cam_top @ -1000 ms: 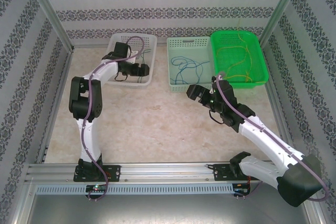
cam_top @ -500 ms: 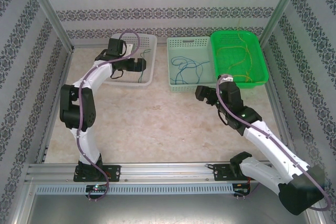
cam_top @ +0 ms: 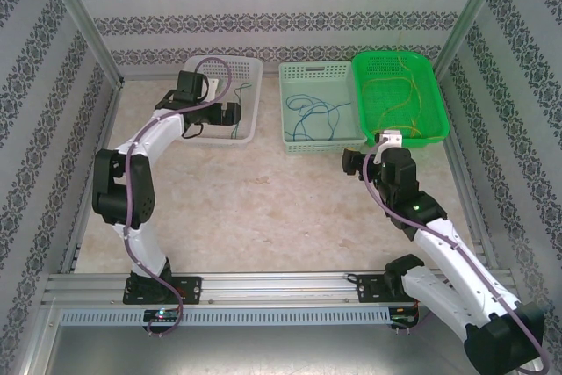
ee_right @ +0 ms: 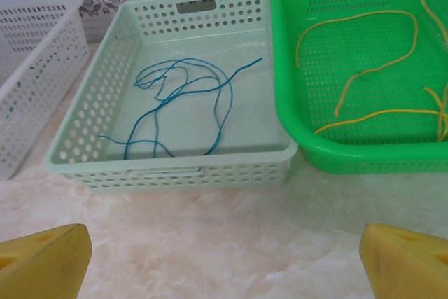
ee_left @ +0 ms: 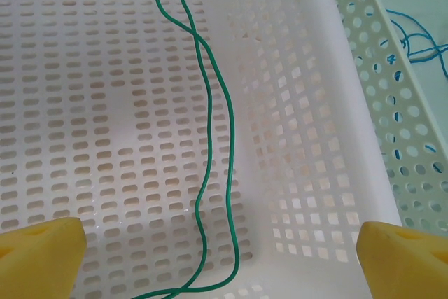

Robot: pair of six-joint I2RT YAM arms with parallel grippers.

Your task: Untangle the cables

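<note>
In white basket (ee_left: 301,138), green cable (ee_left: 209,103), ends cropped

Dark green cable (ee_left: 202,42), white basket (ee_left: 98,103), blue cables (ee_right: 225,103), mint basket (ee_right: 245,155), yellow cables (ee_right: 364,71), bright green basket (ee_right: 350,155), beige marbled tabletop (ee_right: 231,229)

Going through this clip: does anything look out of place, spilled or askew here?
Nothing spilled. The green cable lies in the white basket, blue cables in the mint basket, yellow cables in the green basket. One yellow strand seems to poke up past that basket's far rim.
</note>
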